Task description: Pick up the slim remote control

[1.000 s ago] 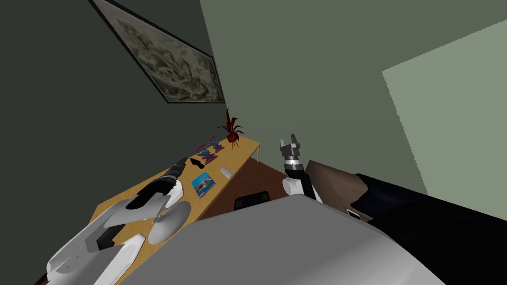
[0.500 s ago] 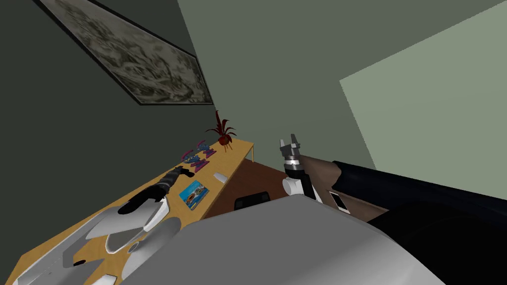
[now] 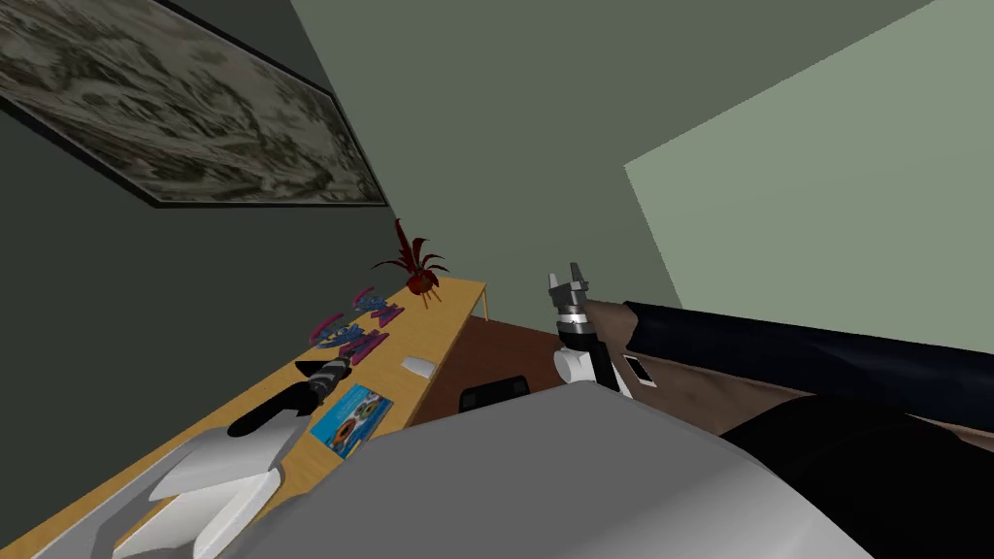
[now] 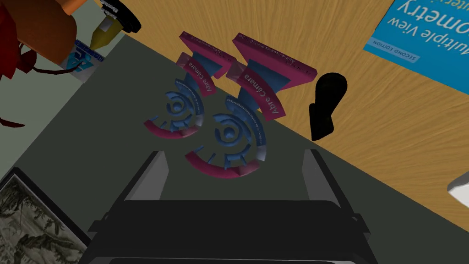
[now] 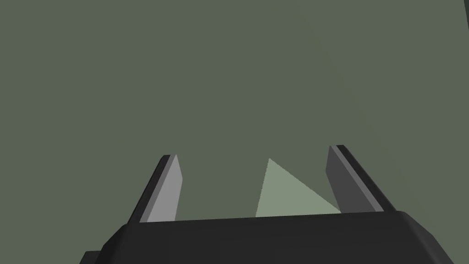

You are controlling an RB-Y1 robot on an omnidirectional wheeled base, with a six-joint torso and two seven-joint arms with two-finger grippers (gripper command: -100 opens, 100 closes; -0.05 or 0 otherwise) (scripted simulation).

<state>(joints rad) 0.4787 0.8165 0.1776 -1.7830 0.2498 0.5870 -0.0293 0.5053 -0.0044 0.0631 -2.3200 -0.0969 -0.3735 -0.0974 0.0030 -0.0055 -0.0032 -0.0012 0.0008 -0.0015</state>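
Remote: the slim remote [image 4: 327,105], black, lies on the wooden counter [image 4: 403,114] near its wall-side edge, just beside the nearer ornament's base.
Left tool: the left tool [image 4: 234,153] is released, blades spread, and hovers over the counter. The remote sits outside the gap, beyond one blade.
Risk, miss: closing from this line would likely catch nothing, so the hand needs to shift sideways first.
Risk, knock: two magenta-and-blue ornaments [image 4: 247,91] stand straight ahead of the gap, and a descent here could tip them.
Risk, slip: the remote looks thin and low, so a pinch near one end may let it pivot out.
Nearby: a blue book [image 4: 426,36], a white object [image 4: 458,188] and a red potted plant [image 3: 415,262].
Right tool: the right tool [image 3: 569,283] is released and raised well apart from the counter.
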